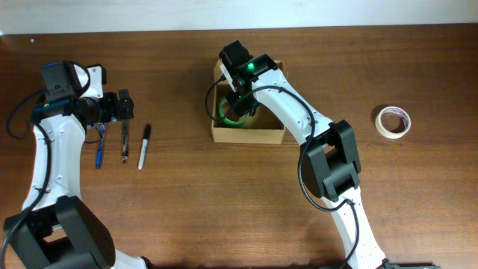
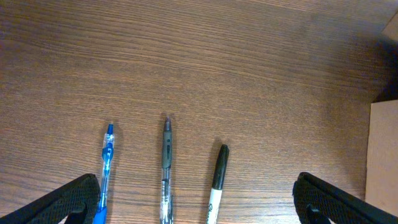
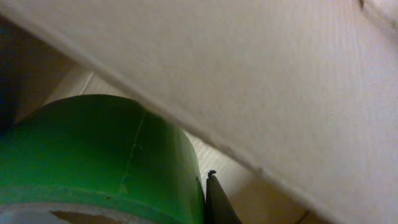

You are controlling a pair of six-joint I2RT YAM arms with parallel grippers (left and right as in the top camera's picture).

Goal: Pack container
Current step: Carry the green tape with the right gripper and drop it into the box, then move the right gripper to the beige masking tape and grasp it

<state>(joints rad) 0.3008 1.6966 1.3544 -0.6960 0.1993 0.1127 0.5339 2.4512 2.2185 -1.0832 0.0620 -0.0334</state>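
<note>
The container [image 1: 246, 136] is a small tan cardboard box, open, at the table's middle back. My right gripper [image 1: 239, 104] reaches down into it and is shut beside a green tape roll [image 1: 226, 118]. In the right wrist view the green roll [image 3: 93, 149] fills the lower left, one black finger [image 3: 214, 202] shows at its outer side, and the box wall [image 3: 261, 81] is close above. The other finger is hidden. My left gripper [image 1: 123, 104] is open and empty above the pens, its fingers [image 2: 199, 208] spread wide.
A blue pen [image 2: 106, 168], a clear grey pen [image 2: 165, 165] and a black marker [image 2: 217, 180] lie side by side left of the box. A white tape roll [image 1: 393, 121] lies at the far right. The box's corner [image 2: 382, 155] shows in the left wrist view.
</note>
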